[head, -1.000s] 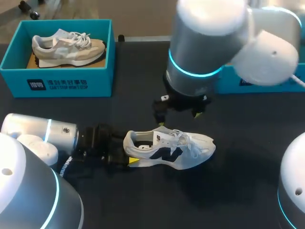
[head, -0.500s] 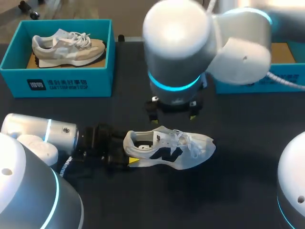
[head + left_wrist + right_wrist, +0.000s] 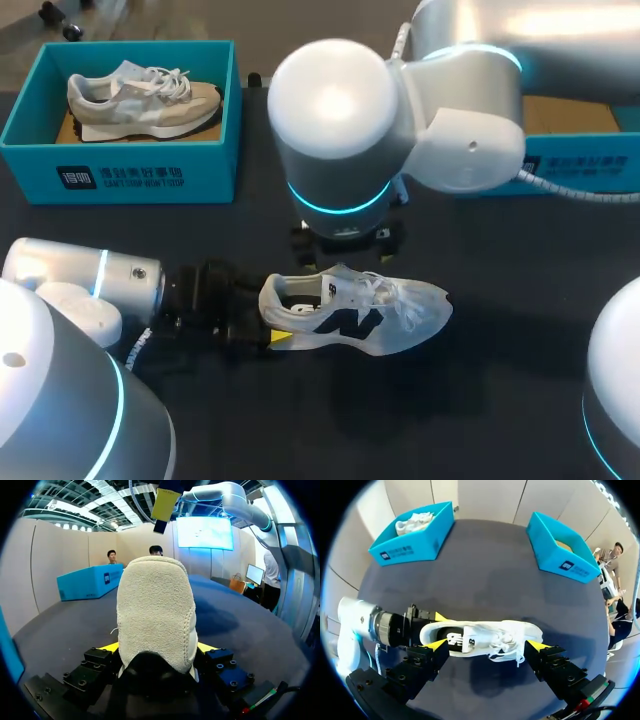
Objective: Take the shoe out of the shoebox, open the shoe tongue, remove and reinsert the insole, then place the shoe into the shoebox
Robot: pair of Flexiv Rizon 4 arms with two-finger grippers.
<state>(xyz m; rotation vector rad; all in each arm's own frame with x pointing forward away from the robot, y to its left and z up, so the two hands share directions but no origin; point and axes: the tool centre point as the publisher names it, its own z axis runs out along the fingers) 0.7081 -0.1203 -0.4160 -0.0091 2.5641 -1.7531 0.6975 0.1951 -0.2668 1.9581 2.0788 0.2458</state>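
My left hand (image 3: 157,647) clamps the white shoe (image 3: 355,315) by its firm heel; my right hand (image 3: 487,645) hangs wide open above it (light, floppy upper, so I'd pinch the tongue (image 3: 343,282)).

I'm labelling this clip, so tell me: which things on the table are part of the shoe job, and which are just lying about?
Job: white shoe, held at the heel by the left claw; right claw, open above it; likely the right shoebox.
Lying about: left shoebox with the beige shoe in it.
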